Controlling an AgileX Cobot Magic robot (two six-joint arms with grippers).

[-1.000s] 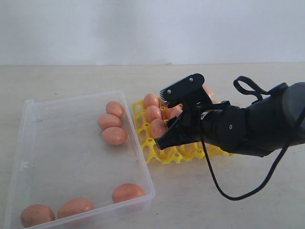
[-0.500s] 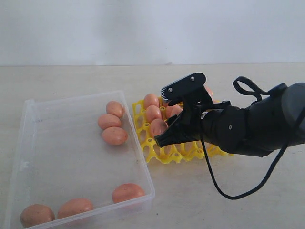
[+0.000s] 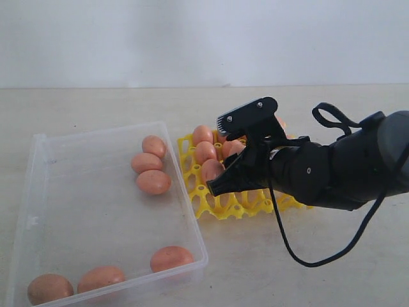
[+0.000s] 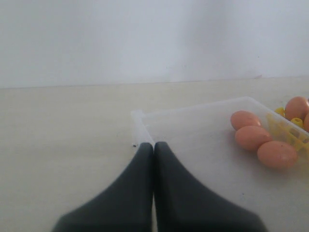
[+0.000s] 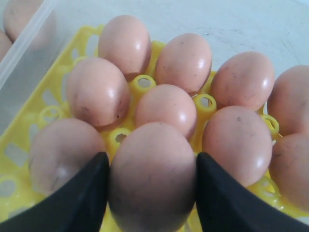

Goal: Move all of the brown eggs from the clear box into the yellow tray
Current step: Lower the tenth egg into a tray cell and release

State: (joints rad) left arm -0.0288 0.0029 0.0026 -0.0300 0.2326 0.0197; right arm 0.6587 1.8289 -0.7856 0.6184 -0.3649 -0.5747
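Observation:
My right gripper (image 3: 229,153) is over the yellow tray (image 3: 220,210), shut on a brown egg (image 5: 152,174) that fills the gap between its black fingers (image 5: 87,193). Whether that egg rests in a cup is hidden. Several more brown eggs (image 5: 166,110) stand in the tray's cups (image 5: 143,83) around it. The clear box (image 3: 96,132) lies left of the tray, with three eggs (image 3: 146,162) at its far right side and three (image 3: 102,278) along its near edge. My left gripper (image 4: 154,147) is shut and empty, its tips near a corner of the box (image 4: 193,125).
The right arm's black cable (image 3: 300,252) loops down onto the pale tabletop (image 3: 307,281) in front of the tray. A plain white wall (image 3: 192,38) runs behind the table. The left arm does not show in the exterior view.
The right gripper with its egg has barely shifted over the tray. Nothing else has moved.

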